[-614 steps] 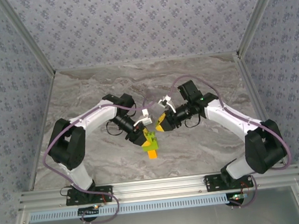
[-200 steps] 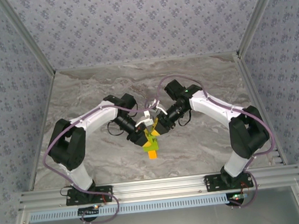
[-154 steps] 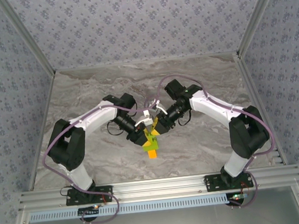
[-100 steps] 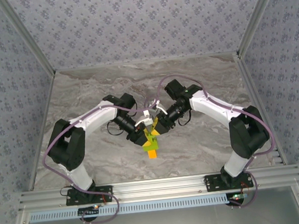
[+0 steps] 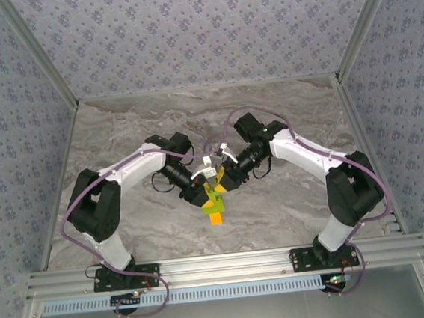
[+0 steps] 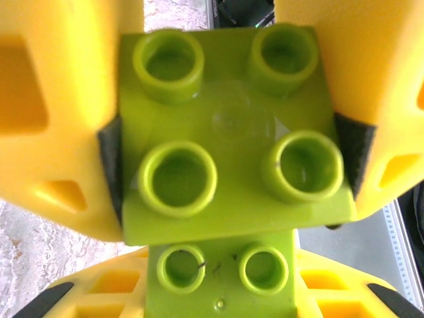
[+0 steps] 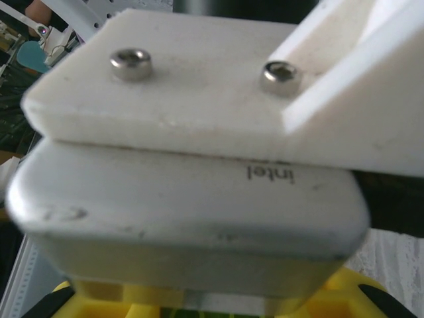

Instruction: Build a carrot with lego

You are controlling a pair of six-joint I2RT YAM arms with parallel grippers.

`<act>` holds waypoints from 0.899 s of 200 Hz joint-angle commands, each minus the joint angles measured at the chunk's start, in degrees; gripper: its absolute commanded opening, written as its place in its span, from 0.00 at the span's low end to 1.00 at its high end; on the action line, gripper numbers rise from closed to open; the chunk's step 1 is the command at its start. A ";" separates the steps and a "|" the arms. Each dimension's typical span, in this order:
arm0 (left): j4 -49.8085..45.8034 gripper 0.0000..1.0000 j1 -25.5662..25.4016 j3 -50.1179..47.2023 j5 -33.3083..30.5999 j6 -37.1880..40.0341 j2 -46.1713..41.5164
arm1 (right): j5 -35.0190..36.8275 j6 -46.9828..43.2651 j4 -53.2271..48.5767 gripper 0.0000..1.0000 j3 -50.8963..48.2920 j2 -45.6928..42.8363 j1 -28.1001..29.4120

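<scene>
The carrot (image 5: 215, 204) hangs above the table's middle, lime-green bricks on top and an orange brick (image 5: 216, 219) at its low tip. My left gripper (image 5: 205, 194) is shut on its square lime-green brick (image 6: 228, 132), pinched between yellow fingers (image 6: 59, 99). My right gripper (image 5: 222, 182) meets it from the right, shut on a narrower lime-green brick (image 6: 218, 278) pressed against the square brick's edge. In the right wrist view, a sliver of green (image 7: 199, 313) shows between yellow fingers (image 7: 371, 298).
The left arm's white and silver wrist camera (image 7: 185, 205) sits right in front of the right wrist lens. The marble tabletop (image 5: 119, 130) lies between patterned walls, with an aluminium rail (image 5: 222, 263) along the near edge.
Since three seconds ago the right arm has swung left and brought its gripper up against the left gripper and the build. Over the last second nothing has moved.
</scene>
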 commanded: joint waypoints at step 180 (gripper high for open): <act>4.49 0.17 4.67 -0.06 4.07 -1.81 -4.92 | 3.45 0.23 -7.65 0.16 -2.25 1.70 3.47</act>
